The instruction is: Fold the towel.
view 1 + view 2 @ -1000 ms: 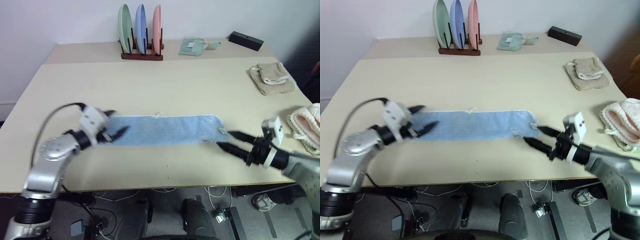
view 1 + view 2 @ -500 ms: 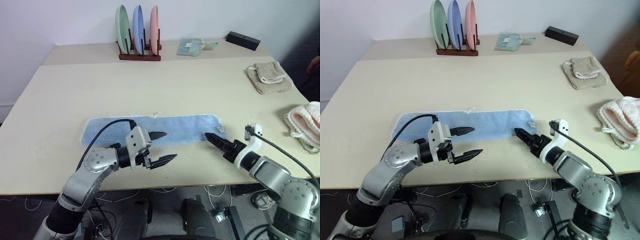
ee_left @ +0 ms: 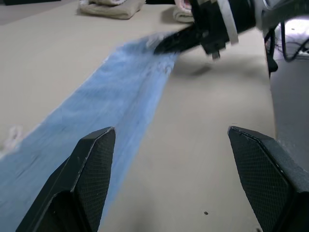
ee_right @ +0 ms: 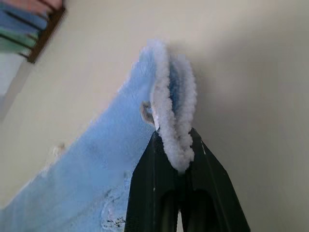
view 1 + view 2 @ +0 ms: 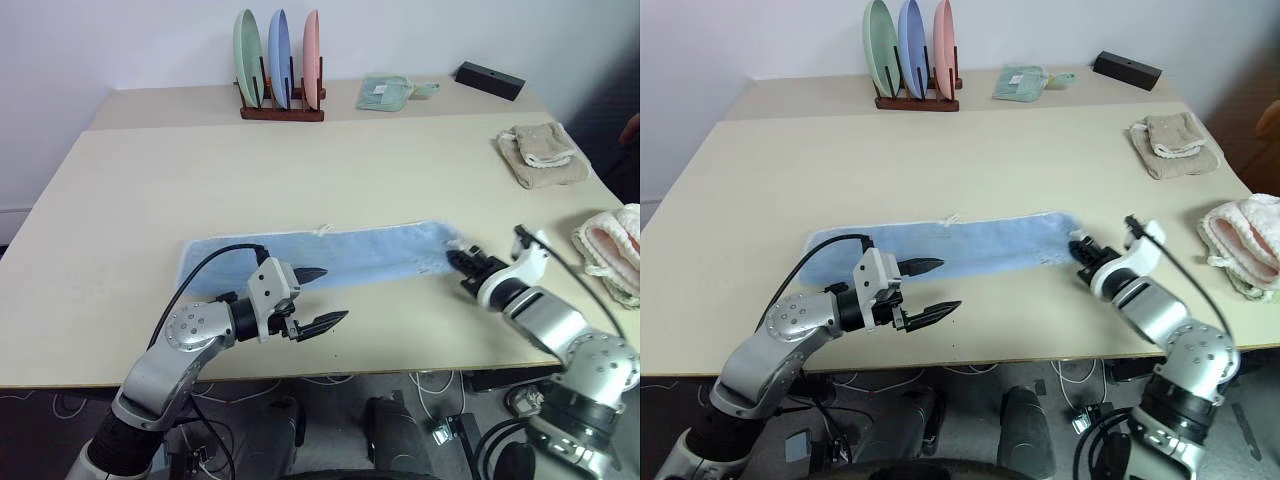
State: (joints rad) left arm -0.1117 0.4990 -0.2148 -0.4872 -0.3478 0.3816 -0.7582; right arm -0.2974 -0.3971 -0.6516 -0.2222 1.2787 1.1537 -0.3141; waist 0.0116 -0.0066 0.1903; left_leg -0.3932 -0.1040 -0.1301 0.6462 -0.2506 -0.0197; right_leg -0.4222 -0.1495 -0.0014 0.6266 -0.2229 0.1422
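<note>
One corner of the towel (image 4: pixel 170 113) hides where our right end effector (image 4: pixel 175 166) pinches it; our left end effector (image 5: pixel 318 297) spreads wide above the tabletop (image 5: pixel 300 170).

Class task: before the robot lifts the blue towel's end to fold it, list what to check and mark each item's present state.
1. Right gripper shut on the towel edge: ok.
2. Left gripper holding the towel: not ok, open above it.
3. Towel flat in a long strip: ok.
4. Beige towel and pink-and-white towel apart from the strip: ok.
5. Grip firm enough to lift: cannot tell.
</note>
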